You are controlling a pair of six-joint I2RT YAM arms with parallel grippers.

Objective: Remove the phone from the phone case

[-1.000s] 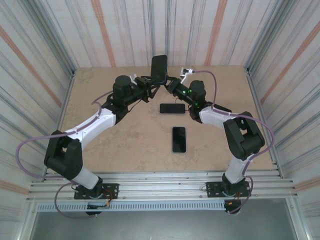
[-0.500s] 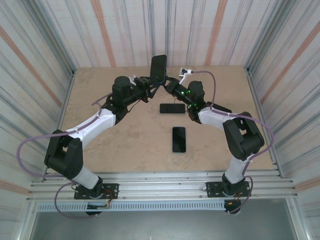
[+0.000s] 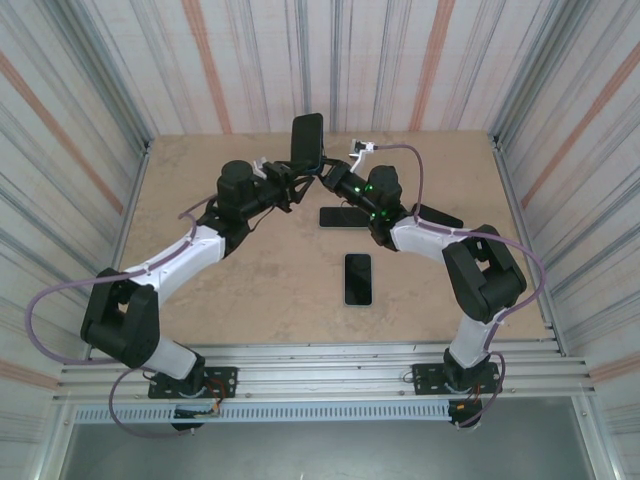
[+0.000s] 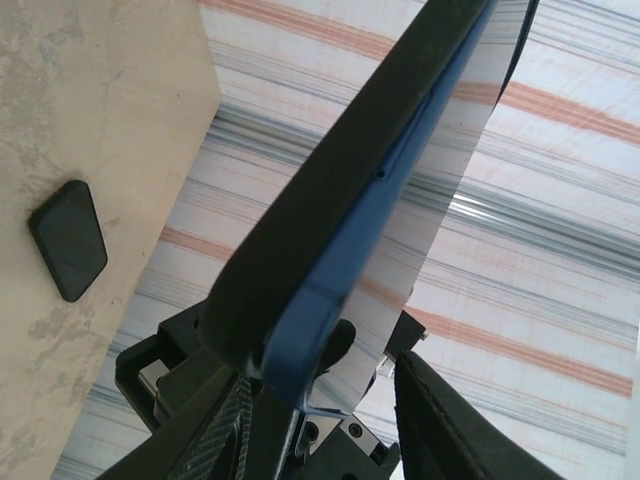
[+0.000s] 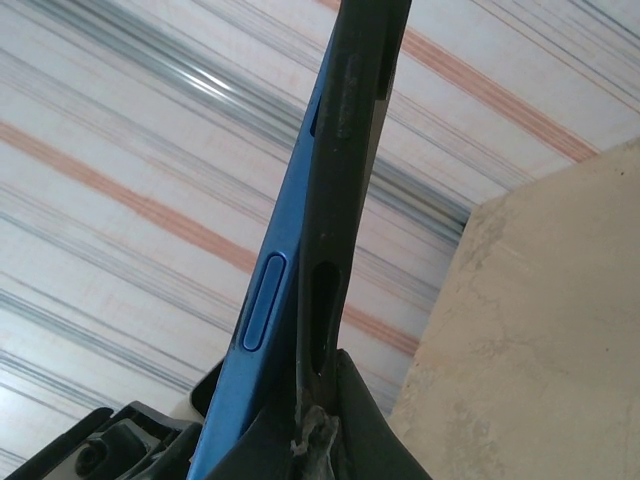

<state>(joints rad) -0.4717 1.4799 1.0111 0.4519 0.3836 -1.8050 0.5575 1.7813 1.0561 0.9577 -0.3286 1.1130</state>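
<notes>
Above the far middle of the table (image 3: 240, 280), the left gripper (image 3: 292, 172) is reaching up from the left. Its jaws are standing at a middling width around the lower end of the upright handset. One finger is lying against the black phone case (image 4: 320, 190), while striped wall is showing between the other finger and the blue phone (image 4: 315, 325), so a firm grip cannot be confirmed. Compared with a second ago, both arms are carrying the handset a little to the left, and the left jaws are drawing in slightly. Blue is showing along the case's edge, suggesting the shell is starting to peel, though the phone is not yet out. From the right, the right gripper (image 3: 328, 175) is pinching the case's rim, jaws all but closed. Three other handsets (image 3: 345, 217) (image 3: 358, 278) are lying flat below. No brand or lettering is readable.
</notes>
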